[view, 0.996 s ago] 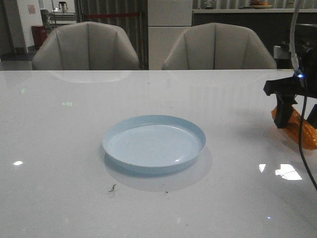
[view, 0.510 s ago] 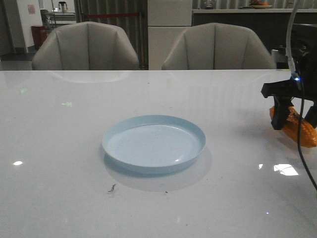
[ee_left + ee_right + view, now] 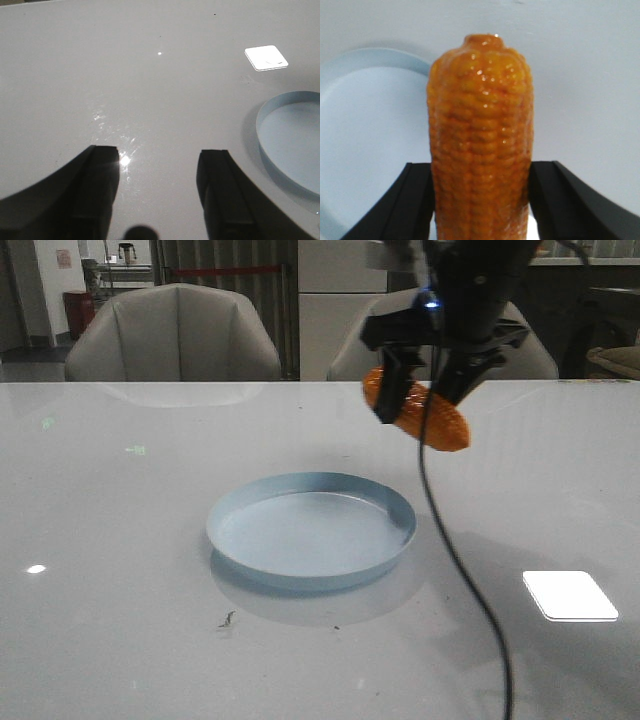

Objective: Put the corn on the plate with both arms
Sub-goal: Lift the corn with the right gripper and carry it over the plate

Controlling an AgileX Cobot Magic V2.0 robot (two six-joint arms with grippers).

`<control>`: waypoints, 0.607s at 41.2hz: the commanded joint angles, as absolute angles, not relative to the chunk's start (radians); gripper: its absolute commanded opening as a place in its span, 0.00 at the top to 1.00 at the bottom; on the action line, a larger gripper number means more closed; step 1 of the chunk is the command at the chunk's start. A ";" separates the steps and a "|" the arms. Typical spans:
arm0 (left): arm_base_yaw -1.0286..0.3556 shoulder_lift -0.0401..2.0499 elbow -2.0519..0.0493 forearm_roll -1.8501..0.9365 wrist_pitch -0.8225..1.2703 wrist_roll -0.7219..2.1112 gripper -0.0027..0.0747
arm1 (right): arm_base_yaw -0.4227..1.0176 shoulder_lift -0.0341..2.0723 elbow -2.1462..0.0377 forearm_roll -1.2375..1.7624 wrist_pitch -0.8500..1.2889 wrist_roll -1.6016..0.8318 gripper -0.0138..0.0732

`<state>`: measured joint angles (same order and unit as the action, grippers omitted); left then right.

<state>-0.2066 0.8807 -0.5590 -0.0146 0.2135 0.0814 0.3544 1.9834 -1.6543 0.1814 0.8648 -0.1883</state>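
Note:
My right gripper [image 3: 422,400] is shut on the orange-yellow corn [image 3: 425,418] and holds it in the air above and behind the far right rim of the pale blue plate [image 3: 290,492]. In the right wrist view the corn [image 3: 480,135] stands between both fingers [image 3: 410,200], with the plate [image 3: 370,130] below it. My left gripper [image 3: 159,165] is open and empty over bare table; the plate's rim [image 3: 265,150] lies to one side of it. The left arm does not show in the front view.
Two grey chairs [image 3: 172,332] stand behind the table's far edge. A bright light patch [image 3: 570,595] lies on the white table [image 3: 120,540] at the front right. A small dark speck [image 3: 227,619] lies in front of the plate.
My right gripper has lifted the corn off the table at the far right and carried it up and left, to above the plate's far right rim.

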 commanded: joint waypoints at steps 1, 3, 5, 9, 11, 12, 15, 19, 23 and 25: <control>-0.207 0.872 -0.589 -0.020 0.140 0.071 0.42 | 0.425 1.948 -1.686 0.222 0.830 -0.203 0.61; -0.207 0.872 -0.589 -0.020 0.140 0.071 0.42 | 0.458 1.964 -1.686 0.223 0.835 -0.203 0.61; -0.207 0.872 -0.589 -0.020 0.140 0.071 0.42 | 0.481 1.984 -1.686 0.225 0.848 -0.203 0.61; -0.207 0.872 -0.589 -0.020 0.140 0.071 0.42 | 0.523 2.018 -1.686 0.233 0.867 -0.203 0.61; -0.207 0.872 -0.589 -0.020 0.140 0.071 0.42 | 0.536 2.030 -1.686 0.234 0.867 -0.202 0.60; -0.207 0.872 -0.589 -0.020 0.140 0.071 0.42 | 0.542 2.034 -1.686 0.234 0.866 -0.202 0.59; -0.207 0.872 -0.589 -0.020 0.140 0.071 0.42 | 0.553 2.048 -1.686 0.234 0.859 -0.202 0.51; -0.207 0.872 -0.589 -0.020 0.140 0.071 0.42 | 0.554 2.068 -1.686 0.234 0.860 -0.202 0.29; -0.207 0.872 -0.589 -0.020 0.141 0.071 0.42 | 0.554 2.072 -1.686 0.242 0.861 -0.201 0.17; -0.207 0.872 -0.589 -0.020 0.141 0.071 0.42 | 0.554 2.070 -1.692 0.245 0.866 -0.201 0.17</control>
